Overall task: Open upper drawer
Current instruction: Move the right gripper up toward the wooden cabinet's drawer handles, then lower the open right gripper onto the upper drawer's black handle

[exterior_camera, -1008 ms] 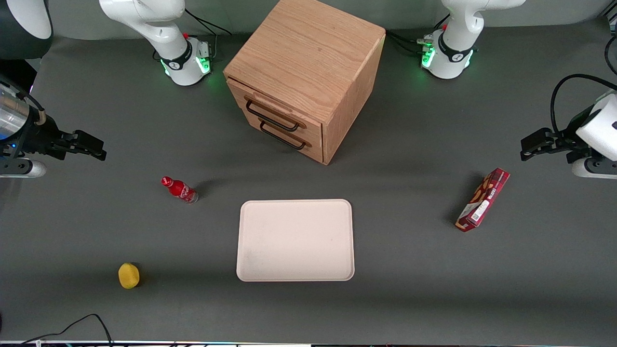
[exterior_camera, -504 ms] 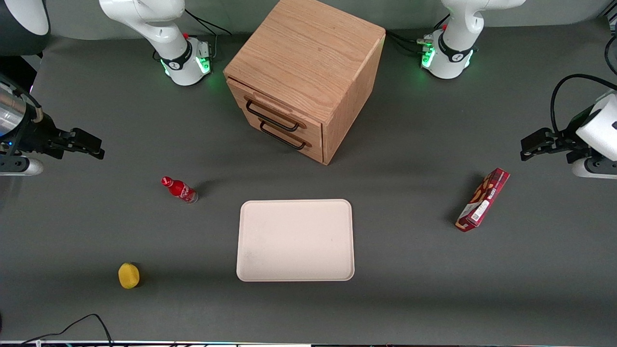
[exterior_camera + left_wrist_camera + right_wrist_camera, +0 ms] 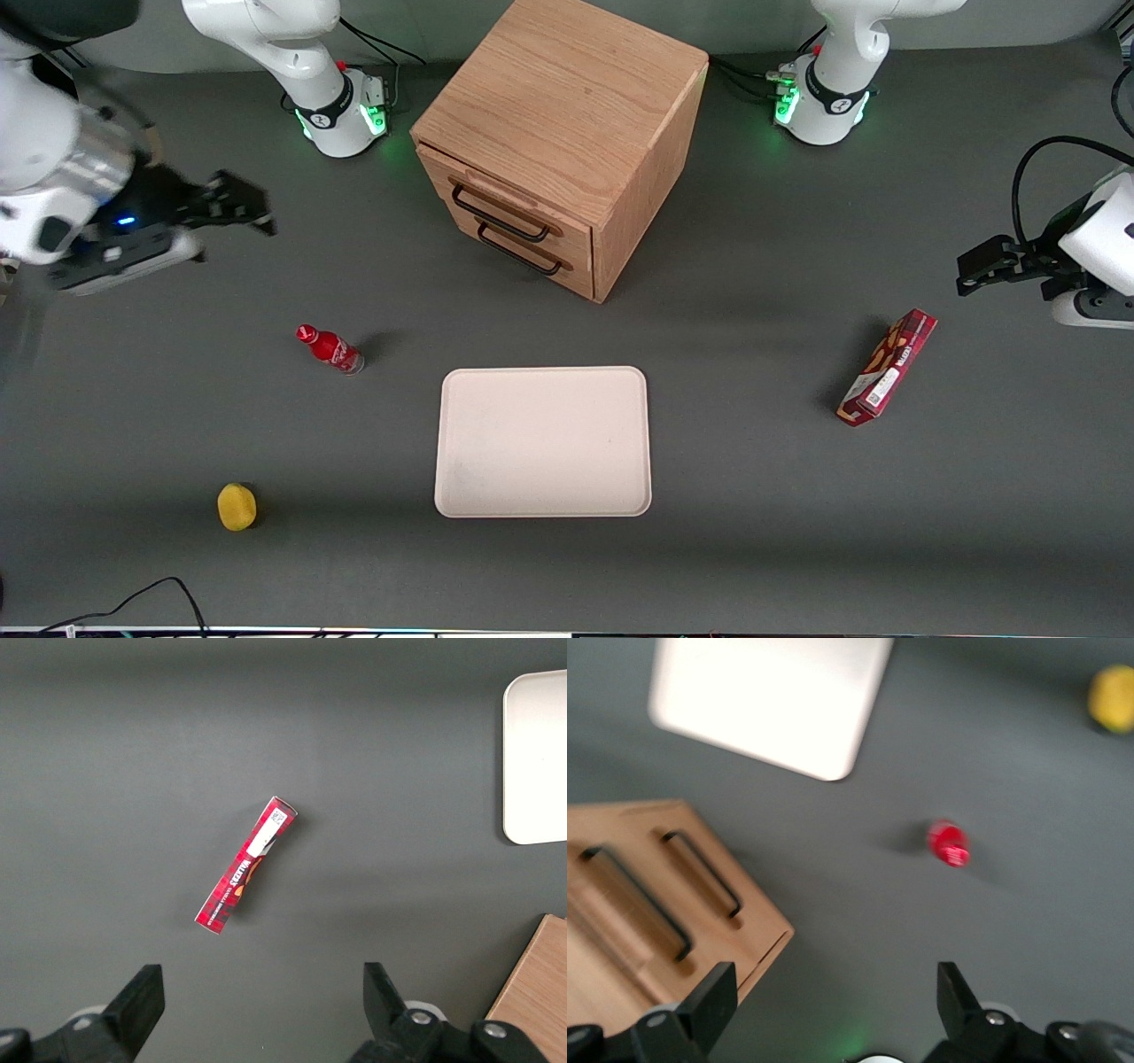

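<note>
Grey table (image 3: 753,532) carries cabinet (image 3: 567,115), tray (image 3: 542,441), bottle (image 3: 330,348), lemon (image 3: 236,507), box (image 3: 888,367).

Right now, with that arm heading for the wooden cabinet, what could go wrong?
The gripper, open and well short of the cabinet, could pick the wrong handle: the upper drawer and the lower drawer have black handles that sit close together. Both drawers look shut, so a skewed pull might drag the whole cabinet. The red bottle stands nearer the front camera than the gripper; a low swing could topple it.
</note>
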